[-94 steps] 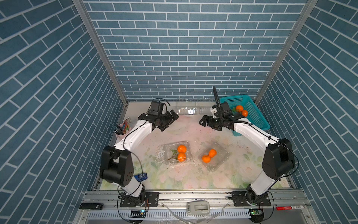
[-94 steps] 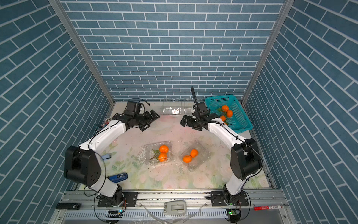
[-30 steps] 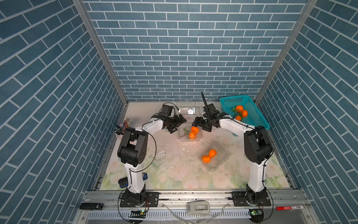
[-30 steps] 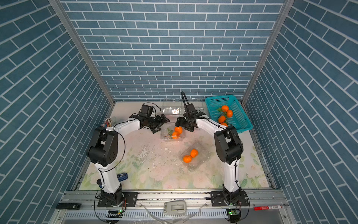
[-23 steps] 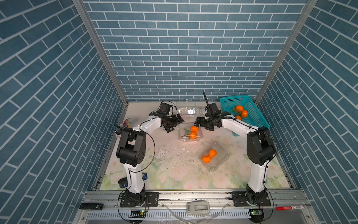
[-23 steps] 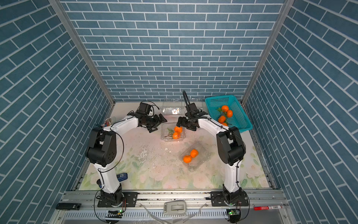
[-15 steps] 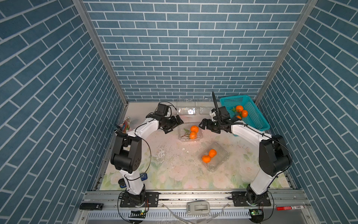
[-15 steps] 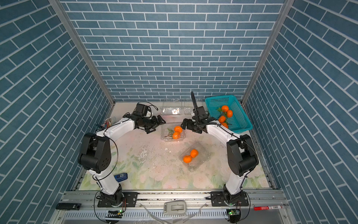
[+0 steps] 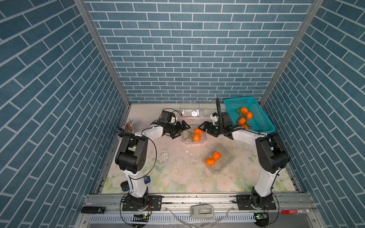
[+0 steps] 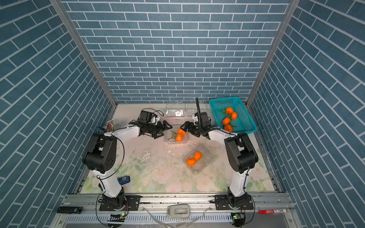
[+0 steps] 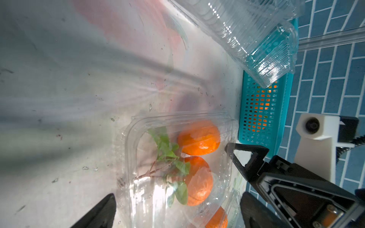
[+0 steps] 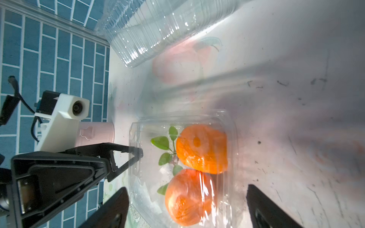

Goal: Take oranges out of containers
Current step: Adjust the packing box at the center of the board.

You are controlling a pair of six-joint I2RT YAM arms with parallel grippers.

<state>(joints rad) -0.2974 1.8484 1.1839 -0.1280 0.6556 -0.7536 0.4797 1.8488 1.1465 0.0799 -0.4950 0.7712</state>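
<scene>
Plainly, both grippers are seen spread wide at opposite ends of one clear container (image 9: 185, 139), which lies toward the back of the table (image 9: 173, 177) between the arms. The left gripper (image 9: 182, 130) is set at its left end and the right gripper (image 9: 204, 130) at its right end. Whether any fingertip touches the plastic cannot be told. Two oranges (image 11: 198, 138) with green leaves are enclosed in it. They are smeared by glare in both wrist views, so the lid's latch cannot be made out. Of each gripper's own fingertips (image 12: 120, 199) only dark wedges are shown, cut off by the frame edge.

A second container (image 9: 227, 156) is seen nearer the front with another pair of oranges (image 9: 210, 161); its clear walls are hard to trace against the flowered surface. Further oranges (image 9: 245, 110) are held in the teal basket (image 9: 262, 126), the nearest one partly hidden behind the right arm. Empty containers (image 10: 174, 113) are lined up by the back wall.
</scene>
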